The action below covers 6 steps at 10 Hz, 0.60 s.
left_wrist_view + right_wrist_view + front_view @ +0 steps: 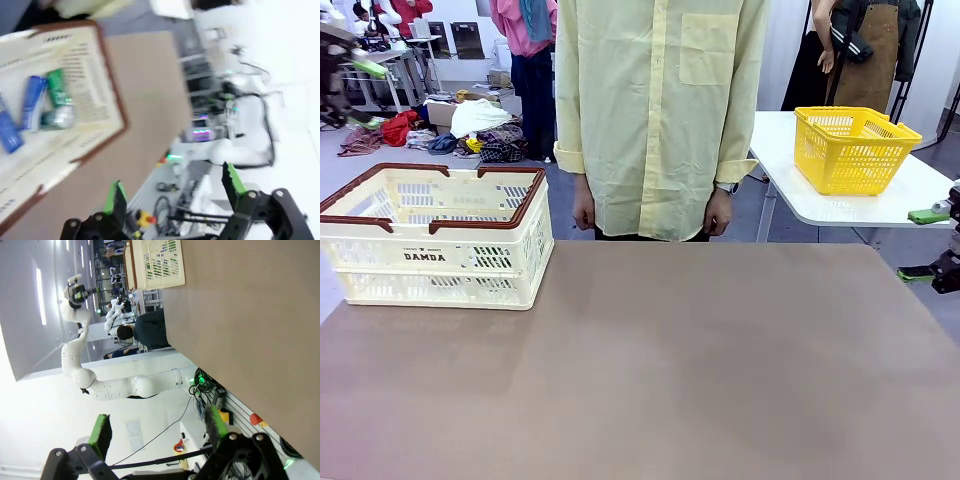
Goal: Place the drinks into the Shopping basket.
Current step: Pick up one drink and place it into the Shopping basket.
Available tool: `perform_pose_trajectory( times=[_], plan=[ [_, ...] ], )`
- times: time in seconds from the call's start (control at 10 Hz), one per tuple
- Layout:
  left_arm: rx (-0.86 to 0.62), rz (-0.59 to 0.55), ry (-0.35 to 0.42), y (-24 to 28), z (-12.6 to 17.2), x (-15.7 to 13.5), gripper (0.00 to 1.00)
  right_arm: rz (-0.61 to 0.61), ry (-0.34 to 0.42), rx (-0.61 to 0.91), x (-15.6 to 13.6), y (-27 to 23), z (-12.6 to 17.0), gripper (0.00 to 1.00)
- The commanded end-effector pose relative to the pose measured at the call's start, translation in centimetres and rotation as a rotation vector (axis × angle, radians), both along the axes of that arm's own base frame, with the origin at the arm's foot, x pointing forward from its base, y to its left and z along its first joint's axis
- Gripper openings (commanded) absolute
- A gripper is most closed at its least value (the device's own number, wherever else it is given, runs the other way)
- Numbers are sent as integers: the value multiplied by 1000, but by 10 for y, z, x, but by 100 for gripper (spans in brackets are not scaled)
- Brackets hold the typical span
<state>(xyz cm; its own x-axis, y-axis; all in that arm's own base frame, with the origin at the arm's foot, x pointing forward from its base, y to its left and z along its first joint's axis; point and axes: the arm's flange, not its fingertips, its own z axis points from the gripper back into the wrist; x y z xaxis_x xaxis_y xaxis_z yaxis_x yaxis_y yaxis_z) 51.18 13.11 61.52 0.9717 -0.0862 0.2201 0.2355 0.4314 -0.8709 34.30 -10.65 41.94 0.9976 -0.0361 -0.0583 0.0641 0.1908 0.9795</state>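
A green can (56, 90) and a blue can (31, 101) are seen lying inside the DAMDA shopping basket (430, 255). Both the left gripper (172, 192) and right gripper (157, 426) are spread apart, empty.

Front view across table (650, 380); both wrist views high, sharing it.

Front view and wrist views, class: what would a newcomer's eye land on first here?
The big cream Shopping basket at the table's far left corner, with the person in a pale yellow shirt standing behind the table. Looking down from the left wrist, a green can and blue cans lie inside the basket.
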Motion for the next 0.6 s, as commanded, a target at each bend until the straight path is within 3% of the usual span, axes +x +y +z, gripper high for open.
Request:
perform_pose_trajectory(
  times=[0.0,0.2,0.4,0.5],
  plan=[
    [-350,-173,-31,38,-45,-58,100,13,3,-9,0,-2,3,100],
    [-487,-190,-103,64,-74,-90,100,13,3,-9,0,-2,3,100],
    [-463,-208,-79,72,-89,-88,100,13,3,-9,0,-2,3,100],
    [-481,-147,-127,57,-84,-95,100,13,3,-9,0,-2,3,100]
  ],
)
